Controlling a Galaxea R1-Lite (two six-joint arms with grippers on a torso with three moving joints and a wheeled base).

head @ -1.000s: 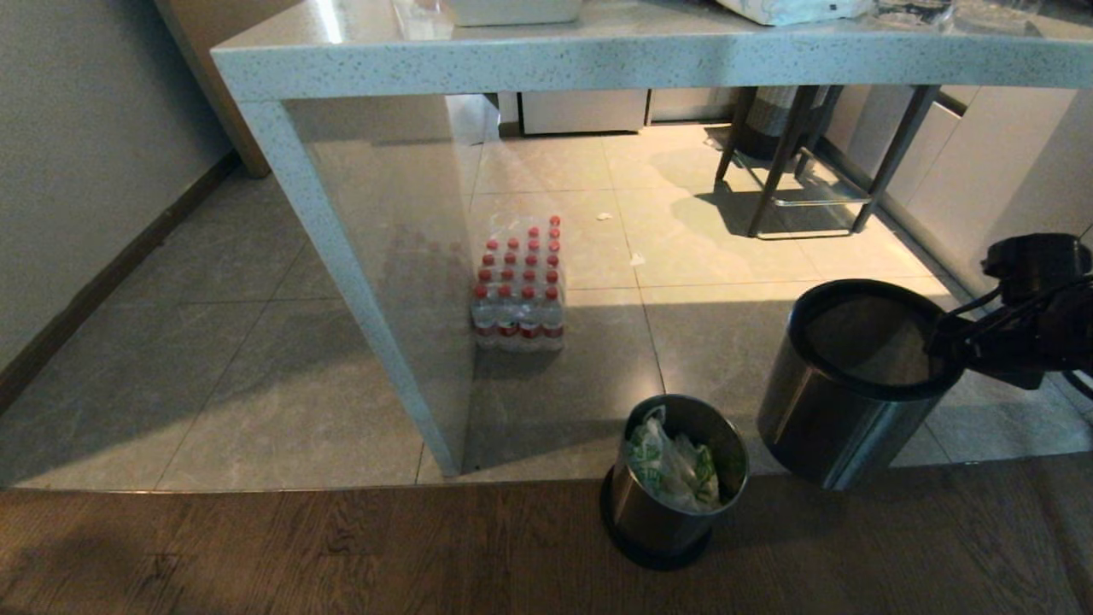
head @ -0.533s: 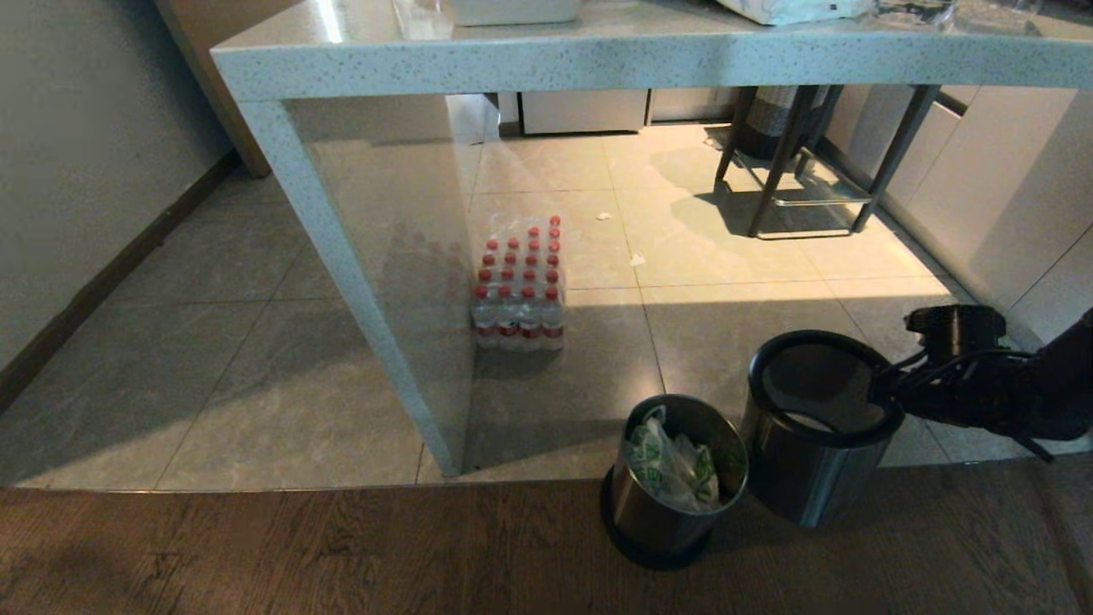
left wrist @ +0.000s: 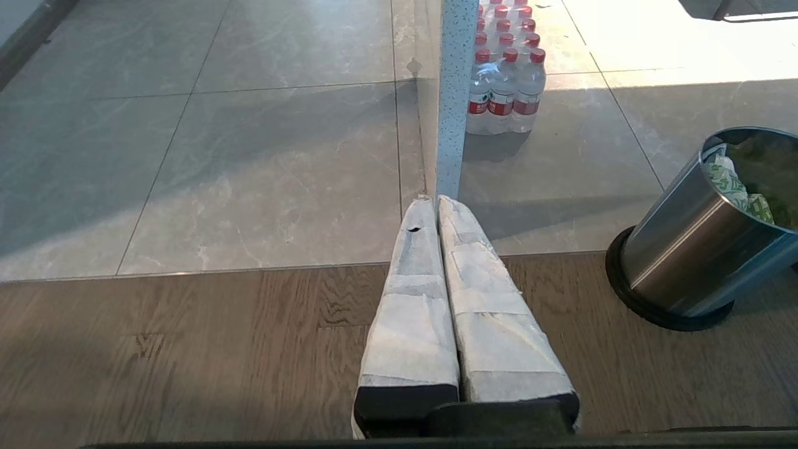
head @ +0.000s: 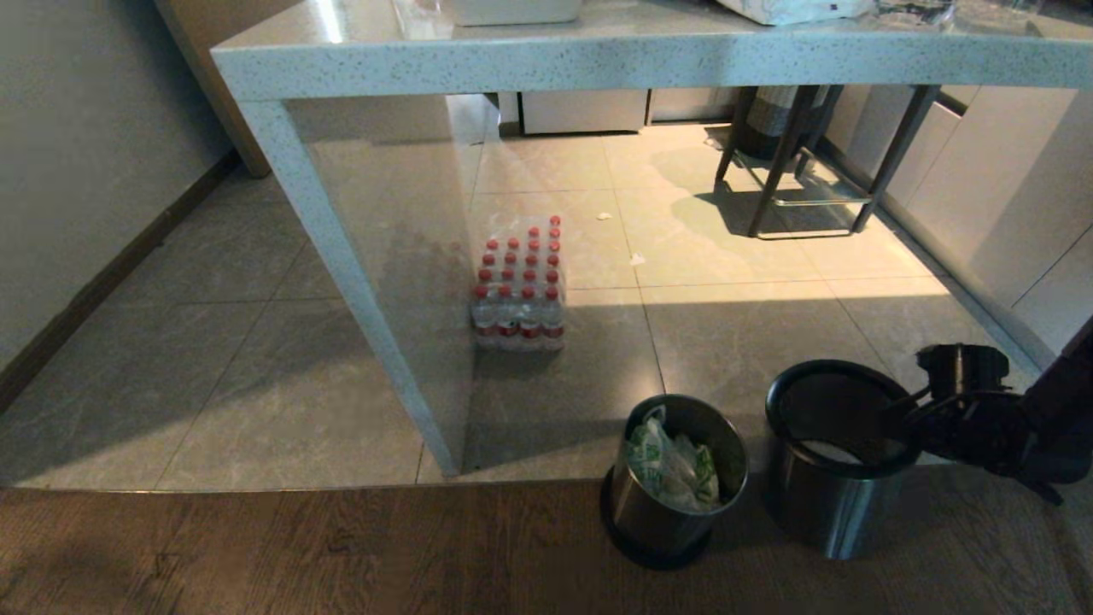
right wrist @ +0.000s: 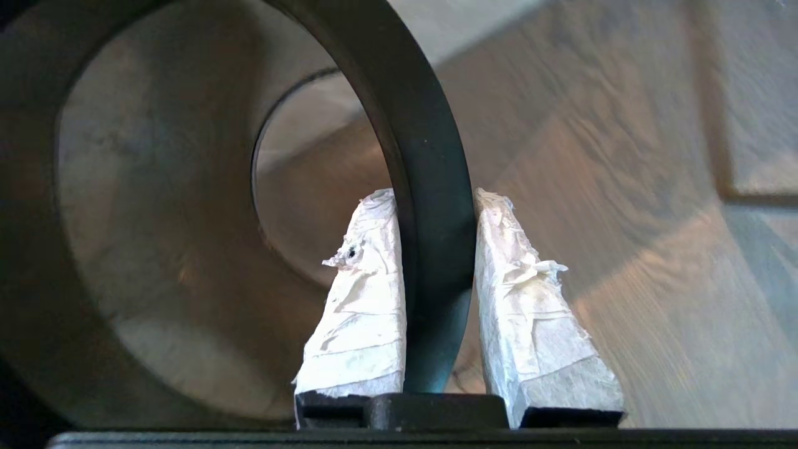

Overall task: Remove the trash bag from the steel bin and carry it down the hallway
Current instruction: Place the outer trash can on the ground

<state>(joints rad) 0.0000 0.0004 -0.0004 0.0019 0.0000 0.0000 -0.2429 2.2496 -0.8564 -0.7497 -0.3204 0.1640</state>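
sitting crumpled inside the steel bin [head: 675,478], the trash bag [head: 670,465] showed white plastic with green print, its top just below the rim. that bin stood upright on the wooden floor [head: 341,555], right at the edge where the grey tiles [head: 213,376] began, near the foot of the speckled counter leg [head: 376,299]. just beside the steel bin, on its right, hung a steel outer shell [head: 832,465] with a black rim, open at both ends so the floor showed through it. the right gripper [right wrist: 436,249] was clamped on that black rim, one taped finger inside the shell and one outside. beyond the steel bin, against the counter leg, sat a shrink-wrapped pack of red-capped water bottles [head: 521,286]. the left gripper [left wrist: 434,202] hung over the wood well left of the steel bin, its taped fingers pressed together, holding nothing.
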